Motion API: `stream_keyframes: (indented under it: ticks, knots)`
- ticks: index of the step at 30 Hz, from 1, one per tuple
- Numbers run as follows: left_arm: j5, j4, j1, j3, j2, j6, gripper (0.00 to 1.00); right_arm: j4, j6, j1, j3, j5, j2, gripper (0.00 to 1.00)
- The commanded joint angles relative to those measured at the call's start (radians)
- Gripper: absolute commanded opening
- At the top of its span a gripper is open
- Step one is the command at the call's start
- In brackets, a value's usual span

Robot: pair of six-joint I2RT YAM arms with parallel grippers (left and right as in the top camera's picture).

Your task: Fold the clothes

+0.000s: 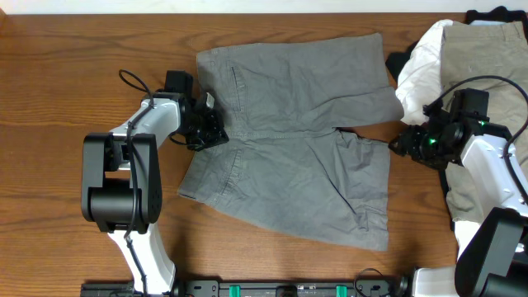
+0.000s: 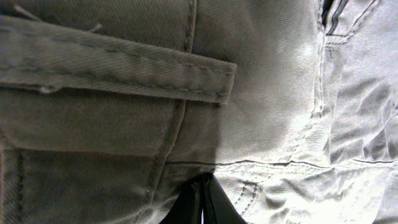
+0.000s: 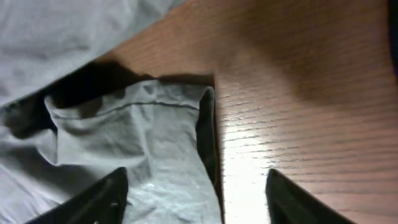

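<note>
Left hand (image 1: pixel 208 125) pinched closed on the waistband edge of the gray shorts (image 1: pixel 297 140), which lie spread flat mid-counter (image 1: pixel 66 66). Right hand (image 1: pixel 402 144) has fingers wide apart, holding nothing, low over the edge of a leg hem. Pile of white and beige clothes (image 1: pixel 462 49) at the counter's far right corner.

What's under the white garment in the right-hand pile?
A bit of dark fabric pokes out from beneath the left edge of the white garment. How far it runs underneath, and whether anything else lies below, cannot be seen because the garment covers it.
</note>
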Motion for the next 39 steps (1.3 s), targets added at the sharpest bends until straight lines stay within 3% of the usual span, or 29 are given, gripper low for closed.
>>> stream_keyframes:
  ticks: [1,14,24,26,30,32,39]
  knots:
    - [-0.281,0.013,0.024,-0.062,0.127,-0.006,0.06,0.012,-0.043,0.018,0.0,0.029,-0.008,0.73]
    - [-0.282,0.016,0.024,-0.062,0.127,-0.028,0.06,0.119,-0.161,0.087,0.0,0.064,0.109,0.7]
    - [-0.282,0.013,0.024,-0.062,0.127,-0.028,0.06,0.229,-0.09,0.151,-0.001,0.118,0.225,0.6]
    - [-0.282,0.013,0.024,-0.062,0.127,-0.028,0.06,0.244,-0.066,0.151,-0.001,0.144,0.233,0.52]
    - [-0.282,0.013,0.024,-0.062,0.127,-0.029,0.06,0.249,-0.06,0.151,0.0,0.163,0.233,0.15]
    - [-0.282,0.013,0.024,-0.062,0.127,-0.032,0.06,0.245,-0.022,0.144,0.0,0.207,0.232,0.03]
    - [-0.282,0.013,0.024,-0.062,0.127,-0.032,0.06,0.246,-0.018,0.089,0.007,0.218,0.193,0.01]
